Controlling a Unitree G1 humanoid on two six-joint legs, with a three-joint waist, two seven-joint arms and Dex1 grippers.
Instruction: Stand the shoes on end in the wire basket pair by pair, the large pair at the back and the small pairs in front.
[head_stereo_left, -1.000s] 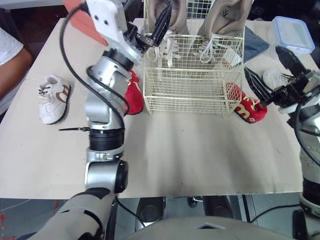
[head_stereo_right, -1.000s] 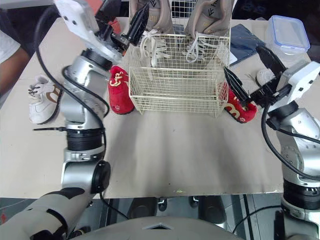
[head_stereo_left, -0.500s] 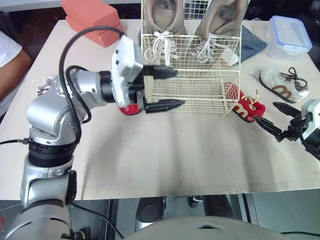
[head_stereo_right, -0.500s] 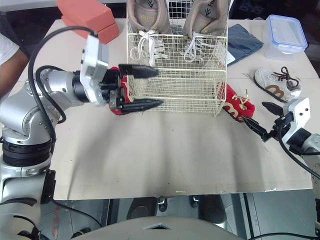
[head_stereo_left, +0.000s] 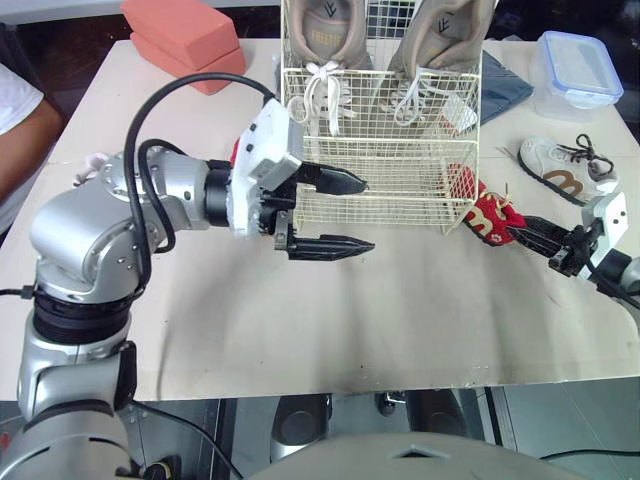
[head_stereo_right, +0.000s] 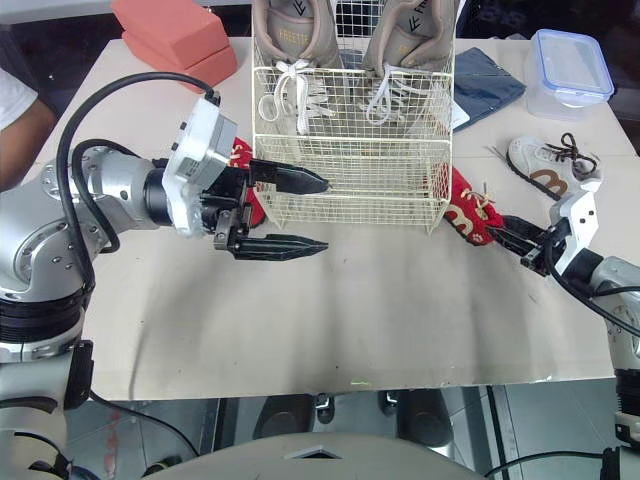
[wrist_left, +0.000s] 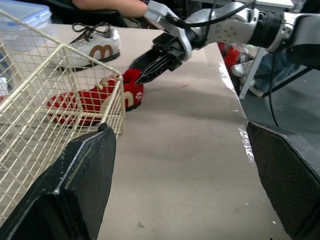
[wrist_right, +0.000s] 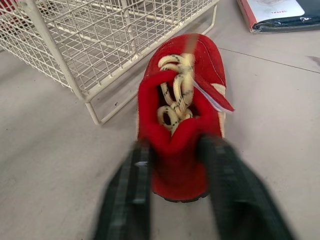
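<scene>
At the beige desk (head_stereo_left: 400, 320)'s 12 o'clock, the cream wire basket (head_stereo_left: 370, 180) holds the large tan laced pair (head_stereo_left: 325, 25) upright. The left hand (head_stereo_left: 368, 215), wide and empty, has dropped to above the desk's centre. The right hand (head_stereo_left: 528, 232) has reached the small red shoe (head_stereo_left: 490, 212) at 4 o'clock, though I cannot tell if it grips; small pairs start.

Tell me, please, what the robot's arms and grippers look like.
Both arms are silver-grey rounded segments with black joint bands; a black cable loops over the left one. Each white wrist block carries two black tapered fingers: left gripper, right gripper.
</scene>
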